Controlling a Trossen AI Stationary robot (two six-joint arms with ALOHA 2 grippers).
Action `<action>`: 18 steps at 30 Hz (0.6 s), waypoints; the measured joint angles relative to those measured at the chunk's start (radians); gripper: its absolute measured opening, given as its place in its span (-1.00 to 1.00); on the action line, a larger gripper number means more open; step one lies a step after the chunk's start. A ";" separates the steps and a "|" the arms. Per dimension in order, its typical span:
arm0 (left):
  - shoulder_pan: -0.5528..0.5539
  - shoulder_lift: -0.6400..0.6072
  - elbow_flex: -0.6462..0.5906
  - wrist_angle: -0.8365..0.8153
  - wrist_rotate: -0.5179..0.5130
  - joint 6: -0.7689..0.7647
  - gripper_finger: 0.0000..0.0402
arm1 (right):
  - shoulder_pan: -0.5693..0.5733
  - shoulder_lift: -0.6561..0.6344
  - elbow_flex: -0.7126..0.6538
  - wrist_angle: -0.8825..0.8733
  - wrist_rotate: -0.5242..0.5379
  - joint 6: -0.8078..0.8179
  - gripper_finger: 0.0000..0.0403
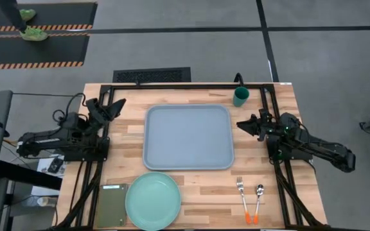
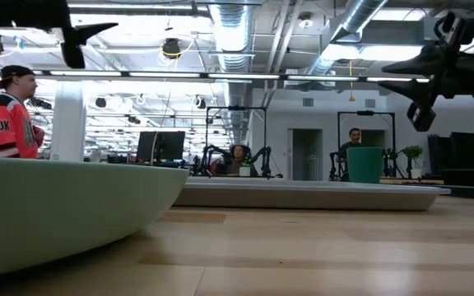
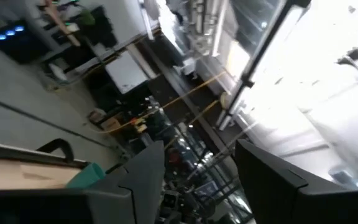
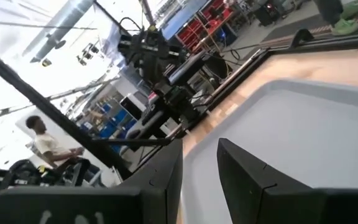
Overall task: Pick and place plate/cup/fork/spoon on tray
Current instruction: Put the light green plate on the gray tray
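The right gripper hovered with its jaws spread and empty, beside the tray's right edge; the cup stood just beyond them. The left gripper was moving, jaws parted, off the tray's left side. The plate, fork and spoon lay well apart from both. Likely best: straddle the cup squarely before closing.

Pale wooden table, smooth matt plastic-looking tray and plate.

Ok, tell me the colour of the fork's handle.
Orange, with a silver tined head. The fork shows best in the high view, lying beside the spoon.
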 joint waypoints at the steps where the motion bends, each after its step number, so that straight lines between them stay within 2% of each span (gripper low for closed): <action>1: 0.000 0.034 0.019 0.000 -0.008 -0.014 -0.03 | 0.000 0.000 0.000 0.001 0.013 0.014 -0.37; 4: 0.000 0.127 0.079 -0.009 0.013 -0.030 0.02 | 0.000 0.000 0.000 0.002 0.025 0.100 -0.37; 7: 0.000 0.227 0.144 -0.010 0.120 -0.027 0.08 | 0.000 0.000 0.000 0.013 0.043 0.218 -0.37; 9: 0.000 0.286 0.190 -0.022 0.205 -0.021 0.13 | 0.000 0.000 0.000 0.037 0.047 0.242 -0.37; 14: 0.000 0.409 0.326 -0.163 0.512 -0.063 0.24 | 0.000 0.000 0.001 0.195 0.090 0.246 -0.34; 18: 0.000 0.475 0.427 -0.410 0.752 -0.131 0.28 | 0.000 0.000 0.012 0.268 0.162 0.190 -0.24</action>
